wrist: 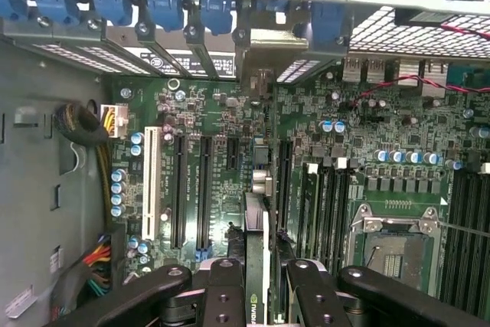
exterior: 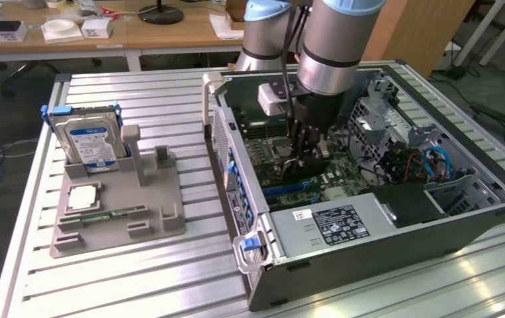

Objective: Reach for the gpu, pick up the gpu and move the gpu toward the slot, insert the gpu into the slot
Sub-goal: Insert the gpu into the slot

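Metal table (exterior: pixel 146 99), open computer case (exterior: pixel 394 238): inside, the gripper (wrist: pixel 260 267) clamps partway shut on the gpu (wrist: pixel 255 220) above the motherboard (wrist: pixel 214 112); hard drive (exterior: pixel 91 142) in gray tray (exterior: pixel 111 225).

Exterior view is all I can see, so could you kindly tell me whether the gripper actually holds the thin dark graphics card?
Observer: Yes, the black gripper is shut on the thin dark graphics card, held edge-on.
Operator: Thank you; how does it lie against the slots?
Observer: It runs parallel to the long black plastic slot on the green motherboard, which lies off to one side of it.
Operator: Is it seated?
Observer: I cannot tell; the card itself hides what is beneath it.
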Robot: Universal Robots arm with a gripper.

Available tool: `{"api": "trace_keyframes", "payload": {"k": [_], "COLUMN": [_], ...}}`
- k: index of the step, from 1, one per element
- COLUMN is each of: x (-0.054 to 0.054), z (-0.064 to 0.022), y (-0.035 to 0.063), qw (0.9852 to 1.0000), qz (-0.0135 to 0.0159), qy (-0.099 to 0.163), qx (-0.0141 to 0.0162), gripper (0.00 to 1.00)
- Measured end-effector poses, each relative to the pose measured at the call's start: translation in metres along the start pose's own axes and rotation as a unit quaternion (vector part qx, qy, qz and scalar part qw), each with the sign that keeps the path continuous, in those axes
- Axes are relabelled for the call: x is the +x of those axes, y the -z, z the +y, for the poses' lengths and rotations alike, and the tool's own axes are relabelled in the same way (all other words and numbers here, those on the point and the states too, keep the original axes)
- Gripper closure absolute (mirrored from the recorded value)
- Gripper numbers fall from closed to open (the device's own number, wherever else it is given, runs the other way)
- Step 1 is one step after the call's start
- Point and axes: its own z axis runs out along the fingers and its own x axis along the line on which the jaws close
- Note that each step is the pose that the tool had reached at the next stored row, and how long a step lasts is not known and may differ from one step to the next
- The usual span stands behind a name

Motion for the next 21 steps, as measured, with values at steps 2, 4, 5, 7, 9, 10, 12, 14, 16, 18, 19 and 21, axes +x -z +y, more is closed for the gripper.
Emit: {"api": "trace_keyframes", "payload": {"k": [2, 4, 5, 7, 9, 10, 12, 14, 16, 18, 19, 21], "x": [0.0, 0.0, 0.0, 0.0, 0.0, 0.0, 0.0, 0.0, 0.0001, 0.0001, 0.0001, 0.0], "z": [0.0, 0.0006, 0.0011, 0.0016, 0.0016, 0.0017, 0.0018, 0.0019, 0.0019, 0.0025, 0.0029, 0.0039], "y": [0.0, -0.0004, -0.0007, -0.0011, -0.0018, -0.0028, -0.005, -0.0067, -0.0075, -0.0079, -0.008, -0.0085], "qw": [1.0, 1.0, 1.0, 1.0, 1.0, 1.0, 1.0, 1.0, 1.0, 1.0, 1.0, 1.0], "qz": [0.0001, 0.0, 0.0, 0.0001, 0.0, -0.0001, 0.0001, 0.0, 0.0001, 0.0002, 0.0002, 0.0], "qy": [0.0, 0.0, 0.0, 0.0, 0.0, 0.0, 0.0, 0.0, 0.0, 0.0, 0.0, 0.0], "qx": [-0.0001, 0.0, 0.0, -0.0001, 0.0, 0.0, 0.0, 0.0, -0.0001, -0.0002, -0.0002, -0.0001], "gripper": [0.74, 0.74, 0.74, 0.74, 0.74, 0.74, 0.74, 0.74, 0.74, 0.74, 0.74, 0.74]}}
